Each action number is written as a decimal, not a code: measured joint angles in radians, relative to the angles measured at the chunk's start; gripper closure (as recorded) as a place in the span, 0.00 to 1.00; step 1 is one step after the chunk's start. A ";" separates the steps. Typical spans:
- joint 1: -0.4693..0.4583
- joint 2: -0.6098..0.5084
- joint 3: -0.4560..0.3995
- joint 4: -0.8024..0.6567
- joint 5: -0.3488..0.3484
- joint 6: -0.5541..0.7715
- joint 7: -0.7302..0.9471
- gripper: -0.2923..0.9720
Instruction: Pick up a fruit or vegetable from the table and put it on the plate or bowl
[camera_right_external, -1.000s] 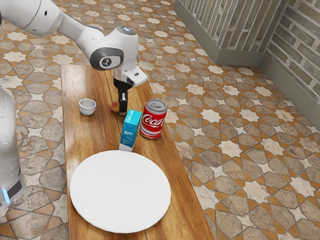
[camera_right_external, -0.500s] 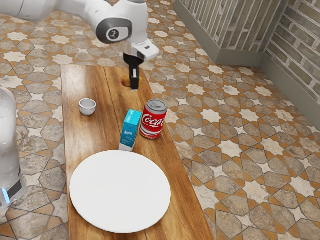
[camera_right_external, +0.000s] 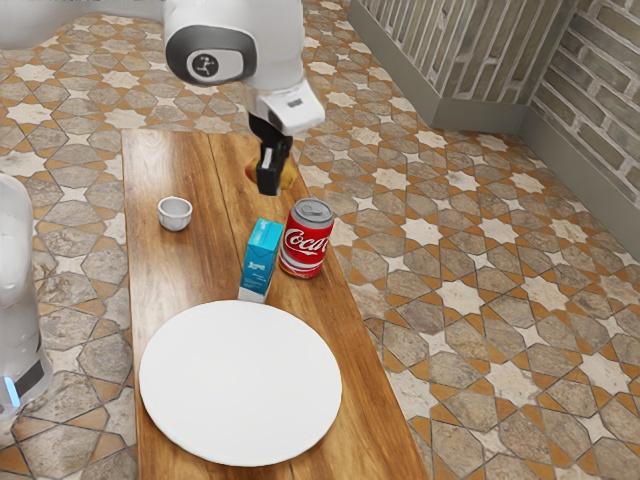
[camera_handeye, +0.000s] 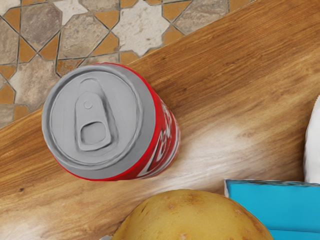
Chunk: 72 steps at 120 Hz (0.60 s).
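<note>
Gripper: your black gripper (camera_right_external: 268, 186) hangs off the white arm (camera_right_external: 235, 45), pointing down over the far half of the table (camera_right_external: 170, 290).
Jaws: clamped on the potato (camera_right_external: 289, 173) from two sides, so it's a proper hold. You can see bits of the potato poking out on both sides of the fingers.
Potato: up in the air, off the wood. In the exterior view it sits beyond the can (camera_right_external: 306, 238) and the carton (camera_right_external: 262, 260). In the wrist view it's the big tan lump (camera_handeye: 192, 215) right under the hand, with a bumpy, speckled skin.
Can: a red cola can standing upright on the table, with its grey top and pull tab facing the wrist camera (camera_handeye: 107, 127). It's near the table edge on the exterior view's right.
Carton: a small blue carton, upright, just beside the can on the exterior view's left. In the wrist view its blue top (camera_handeye: 272, 202) peeks out next to the potato.
Plate: a large white plate (camera_right_external: 240, 382) on the near end of the table with nothing on it, well apart from the gripper. A sliver of its rim (camera_handeye: 314, 145) shows in the wrist view.
Cup: a little white cup (camera_right_external: 175, 212) stands on its own, off toward the exterior view's left.
Floor: patterned tiles (camera_right_external: 470, 300) run all around the table.
</note>
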 joint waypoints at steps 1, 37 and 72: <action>0.000 0.000 -0.005 0.000 -0.002 -0.001 0.000 0.66; -0.001 0.030 -0.162 0.015 -0.058 -0.020 0.006 0.66; -0.005 0.070 -0.268 0.032 -0.083 -0.015 0.010 0.66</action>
